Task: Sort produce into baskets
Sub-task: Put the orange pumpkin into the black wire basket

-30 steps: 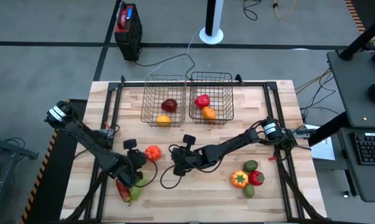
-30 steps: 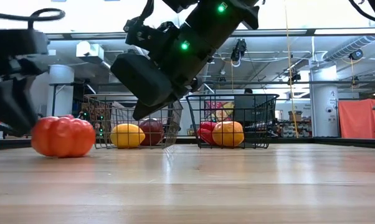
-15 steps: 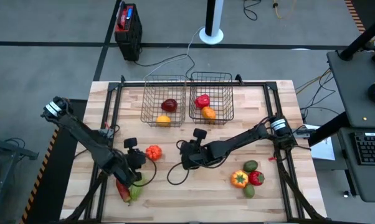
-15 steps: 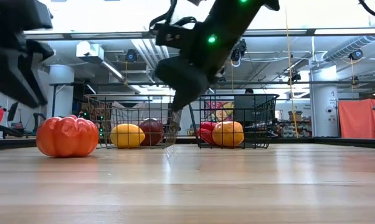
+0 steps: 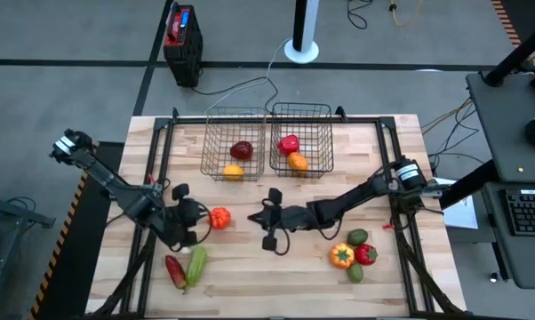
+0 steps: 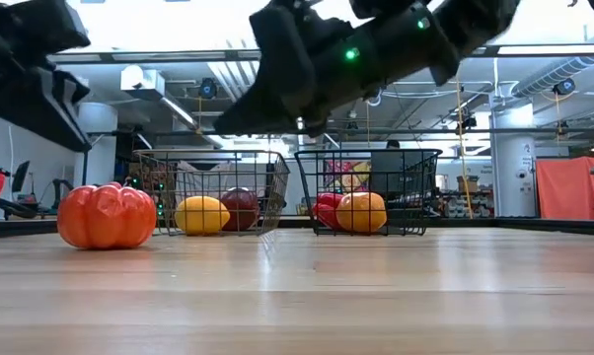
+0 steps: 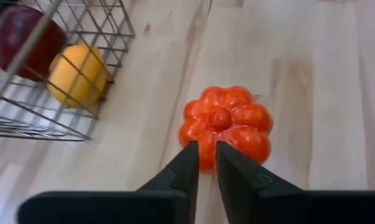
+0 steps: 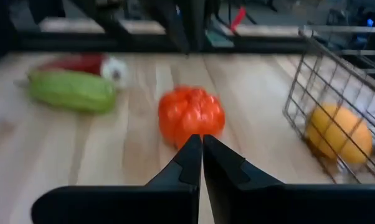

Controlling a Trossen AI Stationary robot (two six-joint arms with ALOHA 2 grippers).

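The left gripper (image 5: 199,216) hangs above the table just beside the orange ribbed tomato (image 5: 219,218), on the side away from the right arm. Its fingers (image 7: 186,171) stand nearly together with a narrow gap and nothing between them, their tips pointing at the tomato. The right gripper (image 5: 269,216) hovers on the tomato's other side, a little apart, fingers (image 8: 190,158) pressed shut and empty, also aimed at it. The tomato sits on the wooden table (image 5: 276,276), in front of the left wire basket (image 5: 235,143), which holds a dark red fruit (image 5: 241,150) and a yellow one (image 5: 234,172). In front of the tomato and to its left lie a long green vegetable (image 5: 195,265) and a red pepper (image 5: 175,270), side by side.
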